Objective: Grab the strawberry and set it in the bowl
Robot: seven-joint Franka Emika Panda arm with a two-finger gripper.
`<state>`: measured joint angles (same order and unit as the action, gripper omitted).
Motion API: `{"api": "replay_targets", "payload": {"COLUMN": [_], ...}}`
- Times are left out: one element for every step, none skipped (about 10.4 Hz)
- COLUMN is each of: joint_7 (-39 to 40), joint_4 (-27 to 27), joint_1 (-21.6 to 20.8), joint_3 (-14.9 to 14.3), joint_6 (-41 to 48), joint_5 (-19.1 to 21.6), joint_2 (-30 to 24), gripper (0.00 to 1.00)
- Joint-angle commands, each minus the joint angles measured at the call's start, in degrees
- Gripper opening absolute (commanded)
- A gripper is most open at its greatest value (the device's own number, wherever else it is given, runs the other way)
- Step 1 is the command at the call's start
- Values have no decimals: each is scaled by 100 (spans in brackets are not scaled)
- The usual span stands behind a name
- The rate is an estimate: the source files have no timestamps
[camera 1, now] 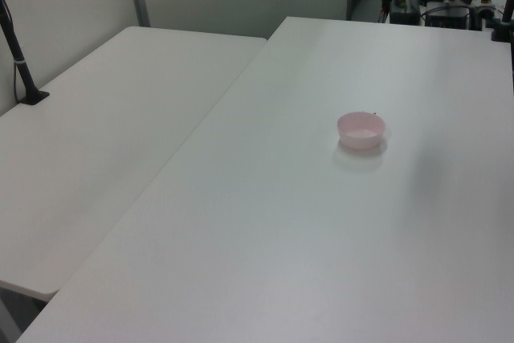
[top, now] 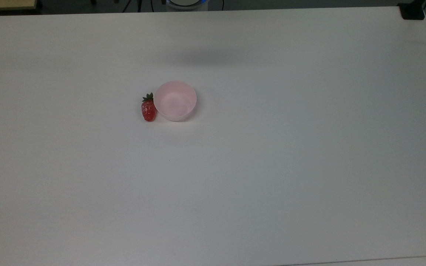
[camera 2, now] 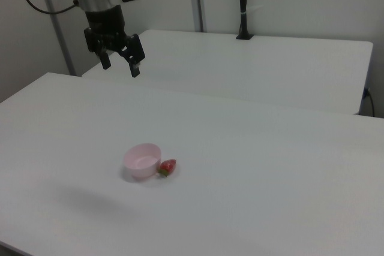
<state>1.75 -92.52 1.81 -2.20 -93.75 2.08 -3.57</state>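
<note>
The red strawberry [top: 148,110] with its dark green cap lies on the white table, touching the left side of the pale pink bowl [top: 175,100] in the top view. In the right view the strawberry [camera 2: 168,167] rests against the right side of the bowl [camera 2: 143,160]. The left view has the bowl [camera 1: 361,130] standing in front of the strawberry, which is hidden there. My gripper [camera 2: 122,65] hangs open high above the table, up and to the left of the bowl in the right view, with nothing between its fingers.
The white table [top: 272,166] spreads wide around the bowl. A second white table [camera 1: 104,118] adjoins it, with a black post [camera 1: 20,62] clamped at its edge. A black clamp [top: 412,11] sits at the top view's far right corner.
</note>
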Motion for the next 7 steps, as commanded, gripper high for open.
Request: {"api": "replay_targets", "payload": {"joint_7": [89, 80, 10, -147, -192, -167, -97], "joint_4": [-109, -143, -144, -196, -371, -529, -661], "joint_1": [30, 169, 284, 390, 478, 592, 601], "joint_3": [-61, -79, -87, -96, -96, -149, -236], "joint_6": [-47, -56, -56, -65, -204, -571, -905], "joint_5": [-6, -15, -15, -24, -119, -138, -147], "joint_2": [-3, 92, 276, 408, 532, 663, 804], "gripper": [100, 100, 100, 100, 100, 100, 100]}}
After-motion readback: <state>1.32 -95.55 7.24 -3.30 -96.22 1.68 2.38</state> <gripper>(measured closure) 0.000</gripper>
